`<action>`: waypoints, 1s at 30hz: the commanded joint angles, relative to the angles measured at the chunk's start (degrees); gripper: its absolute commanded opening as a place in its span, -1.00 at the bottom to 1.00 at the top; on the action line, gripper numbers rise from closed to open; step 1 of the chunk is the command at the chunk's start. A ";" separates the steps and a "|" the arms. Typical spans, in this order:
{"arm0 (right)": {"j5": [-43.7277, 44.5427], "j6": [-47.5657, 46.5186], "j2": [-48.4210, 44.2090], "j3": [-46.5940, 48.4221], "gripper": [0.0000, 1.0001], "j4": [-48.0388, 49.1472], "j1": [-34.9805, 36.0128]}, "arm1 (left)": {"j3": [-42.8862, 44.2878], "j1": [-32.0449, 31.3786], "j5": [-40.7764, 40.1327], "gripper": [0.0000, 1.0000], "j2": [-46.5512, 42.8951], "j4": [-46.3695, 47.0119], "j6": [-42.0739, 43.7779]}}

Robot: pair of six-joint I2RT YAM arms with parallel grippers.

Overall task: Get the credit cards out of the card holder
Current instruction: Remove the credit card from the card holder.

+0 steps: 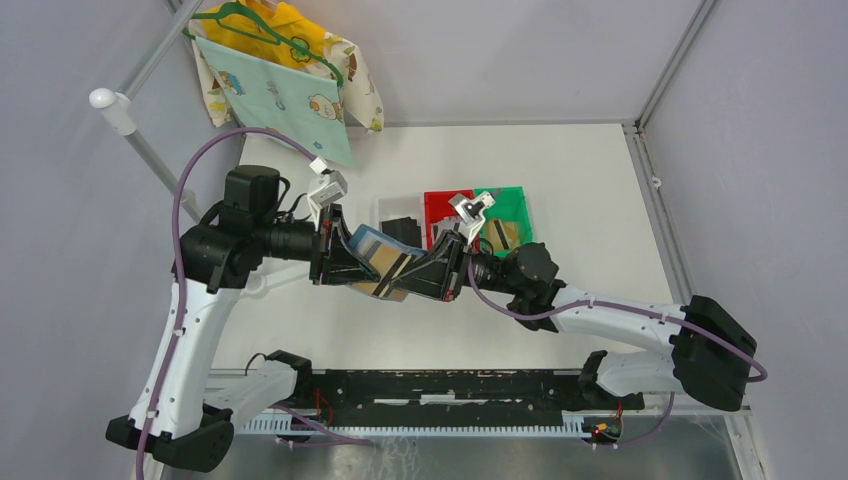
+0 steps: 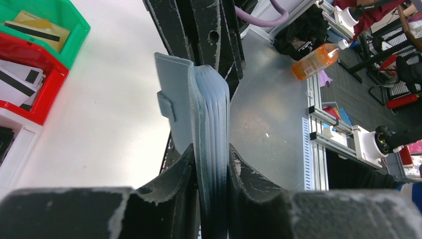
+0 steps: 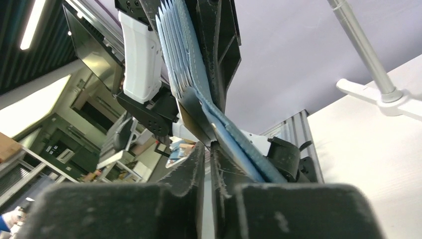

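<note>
The slate-blue card holder (image 1: 365, 240) hangs above the table between the two arms, its tan pockets facing up. My left gripper (image 1: 343, 262) is shut on the holder's folded edge. In the left wrist view the layered blue holder (image 2: 206, 104) stands pinched between the fingers of that gripper (image 2: 209, 149). A gold-tan credit card (image 1: 396, 268) with a dark stripe sticks out of the pockets toward the right. My right gripper (image 1: 426, 272) is shut on its thin end. In the right wrist view this gripper (image 3: 209, 145) pinches the thin edge, with the holder's blue leaves (image 3: 171, 45) fanned above.
Behind the grippers stand a white bin (image 1: 385, 207) with black cards, a red bin (image 1: 438, 200) and a green bin (image 1: 515, 205). The green bin holds a gold card (image 2: 37, 27) and the red bin holds white cards (image 2: 15, 82). A patterned cloth (image 1: 280, 90) hangs at the back left beside a white post (image 1: 110, 105).
</note>
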 commanded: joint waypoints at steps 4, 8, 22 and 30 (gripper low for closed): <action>2.18 0.90 0.62 1.31 -0.31 4.38 -0.63 | 2.03 -0.68 4.54 -0.86 -1.09 1.65 -2.93; 2.02 1.67 1.87 3.15 -0.25 5.23 -0.58 | 1.85 -0.67 3.76 -0.89 -1.29 2.06 -2.98; 2.01 1.86 -0.21 1.10 -1.00 7.56 -1.61 | 1.76 -0.71 -1.17 -0.83 -1.65 2.35 -3.12; 0.37 0.55 -6.07 -3.70 -1.00 3.43 -5.23 | 3.44 -0.70 -6.20 -0.84 -1.40 2.44 -3.24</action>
